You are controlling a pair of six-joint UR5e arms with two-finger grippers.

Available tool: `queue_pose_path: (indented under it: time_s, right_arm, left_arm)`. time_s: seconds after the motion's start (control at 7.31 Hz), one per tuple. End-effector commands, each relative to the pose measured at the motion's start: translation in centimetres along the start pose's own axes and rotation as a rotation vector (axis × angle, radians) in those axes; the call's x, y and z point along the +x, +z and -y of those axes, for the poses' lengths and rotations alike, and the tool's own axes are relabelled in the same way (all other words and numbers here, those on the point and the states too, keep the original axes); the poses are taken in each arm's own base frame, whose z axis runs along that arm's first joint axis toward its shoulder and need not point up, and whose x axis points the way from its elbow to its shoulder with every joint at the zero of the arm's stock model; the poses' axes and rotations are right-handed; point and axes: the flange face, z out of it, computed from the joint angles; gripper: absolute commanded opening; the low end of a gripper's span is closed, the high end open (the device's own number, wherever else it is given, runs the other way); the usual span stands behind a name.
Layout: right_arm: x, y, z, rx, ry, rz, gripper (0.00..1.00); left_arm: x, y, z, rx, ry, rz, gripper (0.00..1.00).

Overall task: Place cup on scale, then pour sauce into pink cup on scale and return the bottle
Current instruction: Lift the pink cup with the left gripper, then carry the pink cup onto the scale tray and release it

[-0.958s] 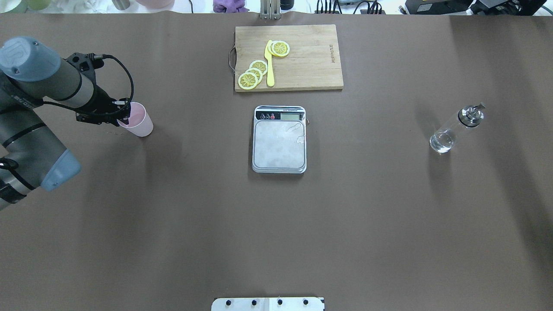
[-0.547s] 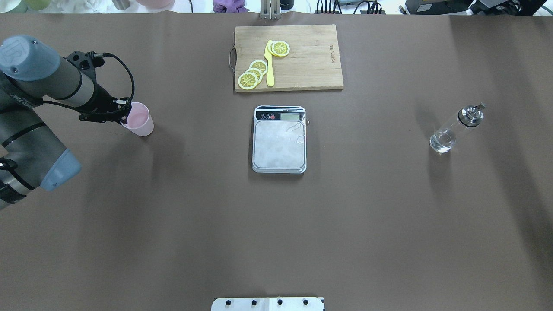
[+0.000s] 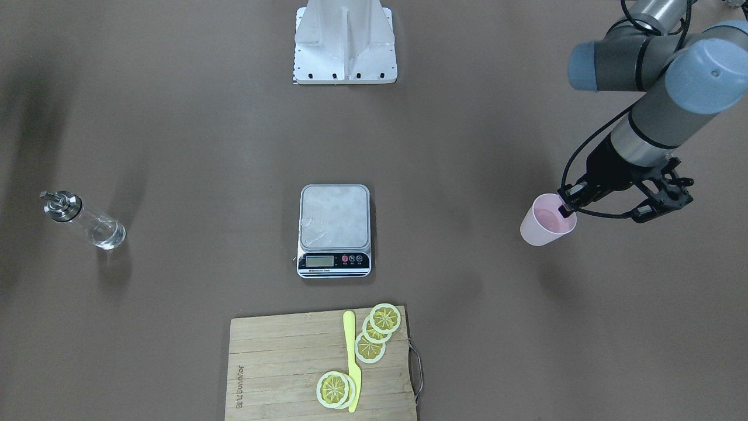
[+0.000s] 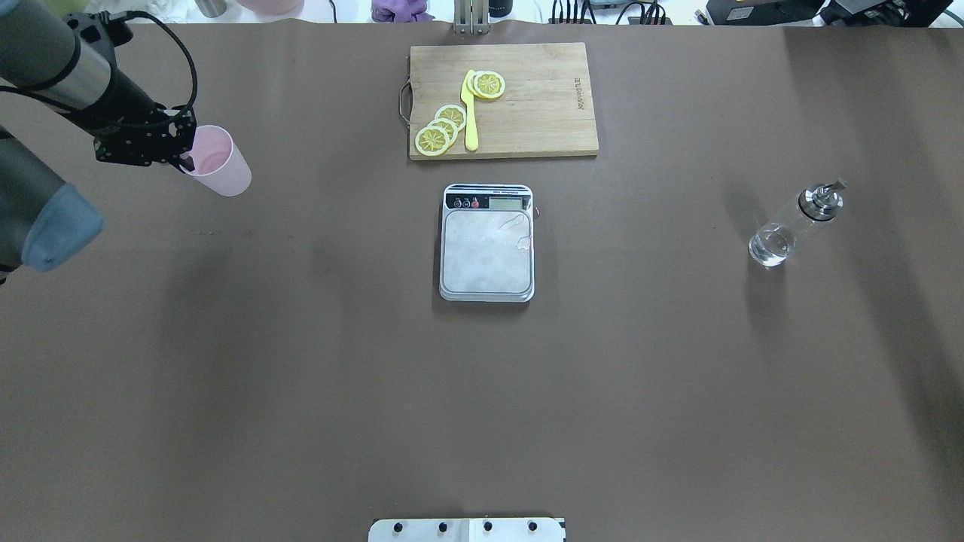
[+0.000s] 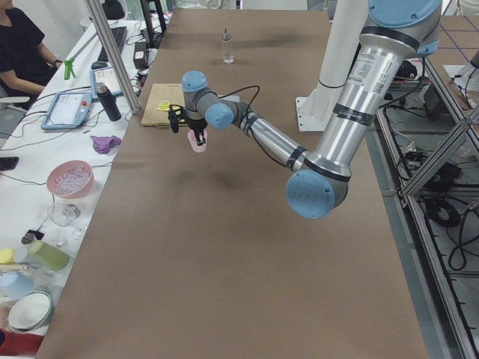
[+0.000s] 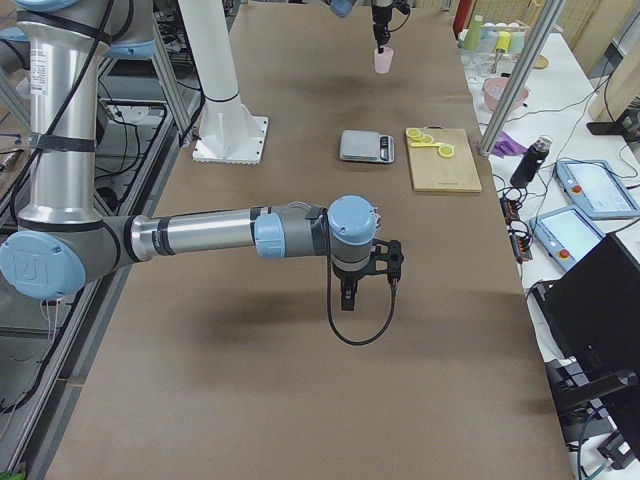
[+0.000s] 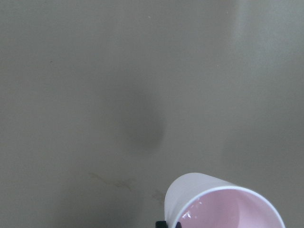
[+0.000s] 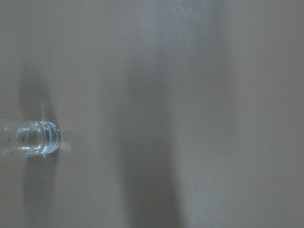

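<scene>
I counted one cup (image 4: 222, 165), one scale (image 4: 487, 252) and one bottle (image 4: 787, 229) on the brown table (image 4: 482, 414). Taking the overhead view with the scale as the dial's centre, the cup hung well out at about 10 o'clock. The left gripper (image 4: 184, 154) had pinched its rim, one finger inside and one outside the wall. The cup was clear of the table: in the left wrist view its shadow lay apart from it on the mat, and the left-side view showed it in the air. The bottle stood upright far out at 3 o'clock, metal spout on top, with a little clear sauce (image 4: 768, 247) at its bottom. The right wrist camera saw only its lower part, at the left edge. The right gripper (image 6: 345, 295) hovered over the table and pointed down. It showed only in the right-side view, so I could not tell how wide its fingers stood. At 12 o'clock, just beyond the scale's display end and not touching it, lay one wooden board (image 4: 542, 98). It carried one yellow knife (image 4: 471, 120) and, as best I could count, five lemon slices (image 4: 432, 140), some overlapping.
</scene>
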Motion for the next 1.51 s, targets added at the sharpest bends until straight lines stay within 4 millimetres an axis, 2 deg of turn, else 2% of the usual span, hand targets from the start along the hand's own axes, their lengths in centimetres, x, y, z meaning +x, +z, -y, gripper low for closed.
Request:
queue_pose_path:
  time_s: [0.0, 0.14, 0.55, 0.68, 0.82, 1.09, 1.37]
  right_arm:
    - [0.0, 0.0, 0.0, -0.002, 0.002, 0.0, 1.0]
    - [0.0, 0.1, 0.0, -0.003, 0.001, 0.0, 1.0]
    - [-0.3, 0.1, 0.1, 0.0, -0.007, -0.001, 1.0]
    - [-0.4, 0.0, 0.1, 0.002, -0.01, 0.001, 1.0]
    - [-0.5, -0.1, 0.2, 0.004, -0.011, 0.001, 1.0]
    - [-0.8, 0.1, 0.3, -0.001, -0.014, 0.001, 1.0]
    - [-0.8, 0.1, 0.3, -0.001, -0.014, 0.001, 1.0]
  left_arm:
    - [9.0, -4.6, -1.6, -0.035, -0.182, 0.042, 0.0]
    - [12.7, -4.1, -4.5, -0.058, -0.221, 0.027, 0.0]
    - [23.8, -0.7, -11.1, -0.132, -0.355, 0.017, 0.0]
    - [27.3, 0.6, -12.2, -0.127, -0.365, 0.027, 0.0]
    - [28.9, 3.4, -11.7, -0.125, -0.381, 0.014, 0.0]
    - [30.2, 8.9, -15.9, -0.092, -0.351, 0.027, 0.0]
    - [30.6, 10.3, -18.4, -0.116, -0.331, 0.044, 0.0]
